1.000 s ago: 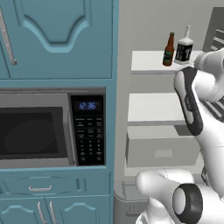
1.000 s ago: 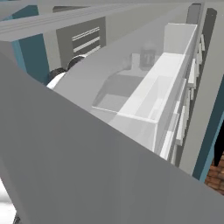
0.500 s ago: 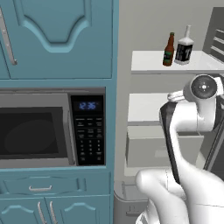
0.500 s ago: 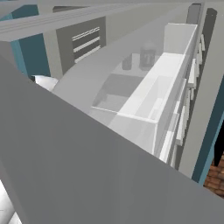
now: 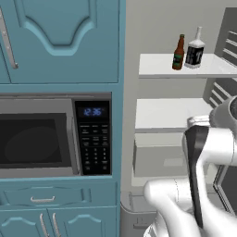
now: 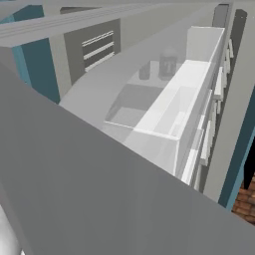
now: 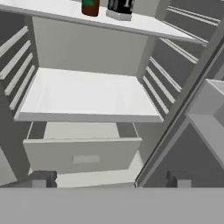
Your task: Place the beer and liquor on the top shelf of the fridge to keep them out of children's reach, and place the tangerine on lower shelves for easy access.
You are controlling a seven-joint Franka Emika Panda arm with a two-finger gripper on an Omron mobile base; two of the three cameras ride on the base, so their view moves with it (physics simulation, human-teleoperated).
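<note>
The beer point(image 5: 178, 52) and the liquor point(image 5: 194, 49) stand upright side by side on the fridge's top shelf point(image 5: 155, 67). In the hand view only their bases show, beer point(image 7: 90, 6) left of liquor point(image 7: 120, 8), on the top shelf point(image 7: 57, 13). Below it lie a bare lower shelf point(image 7: 87, 96) and the white drawer box point(image 7: 83, 153). My gripper point(image 7: 109, 180) is open and holds nothing; it faces the fridge interior from high, back from the shelves. The tangerine is out of view.
A microwave point(image 5: 46, 139) sits in blue cabinets point(image 5: 60, 41) left of the fridge. The open fridge door with its white racks point(image 7: 205, 113) stands to the right of the hand. Ribbed side walls point(image 7: 17, 61) line the fridge interior.
My arm has come down and back from beside the bottles on the top shelf to in front of the fridge, still high. The bottles have not moved. The jaws stay open.
</note>
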